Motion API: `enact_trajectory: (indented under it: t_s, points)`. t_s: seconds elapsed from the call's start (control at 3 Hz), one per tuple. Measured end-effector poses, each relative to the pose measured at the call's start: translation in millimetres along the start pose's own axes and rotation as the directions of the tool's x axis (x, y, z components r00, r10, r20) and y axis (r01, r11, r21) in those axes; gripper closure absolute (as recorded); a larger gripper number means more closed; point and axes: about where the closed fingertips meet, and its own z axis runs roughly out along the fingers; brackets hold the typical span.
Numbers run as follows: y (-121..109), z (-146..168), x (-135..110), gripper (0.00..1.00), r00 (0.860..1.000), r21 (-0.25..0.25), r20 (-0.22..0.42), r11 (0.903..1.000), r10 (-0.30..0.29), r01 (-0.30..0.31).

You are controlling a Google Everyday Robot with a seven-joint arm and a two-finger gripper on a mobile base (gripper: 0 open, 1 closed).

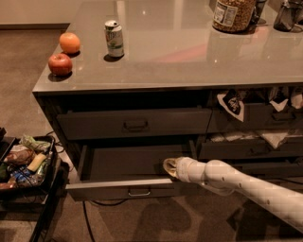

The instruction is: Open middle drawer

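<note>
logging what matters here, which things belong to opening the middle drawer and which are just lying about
Job: middle drawer, pulled out; end effector just inside its front edge.
Lying about: apple, orange, soda can, jar on the countertop; top drawer; bin of snacks at left.

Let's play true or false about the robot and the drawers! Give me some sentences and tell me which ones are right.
1. The middle drawer is pulled out. True.
2. The gripper is up on the countertop. False: it is low down, at the open middle drawer's front edge.
3. A can stands on the countertop. True.
4. The apple lies inside the drawer. False: it sits on the countertop, near the orange.
</note>
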Motion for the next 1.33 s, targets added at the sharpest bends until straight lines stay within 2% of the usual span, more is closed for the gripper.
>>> enact_trajectory:
  t_s: [0.33, 0.67, 1.0, 1.33]
  points:
    - [-20, -13, -14, 1.00, 0.995, 0.111, -0.020, 0.9886, -0.100, 0.102]
    - [-42, -19, -13, 1.00, 0.991, 0.166, -0.055, 0.9772, -0.125, 0.132]
    - [-61, -24, -7, 1.00, 0.995, 0.163, -0.051, 0.9823, -0.085, 0.092]
    - [-86, -31, -16, 1.00, 0.999, 0.067, -0.017, 0.9972, -0.030, 0.031]
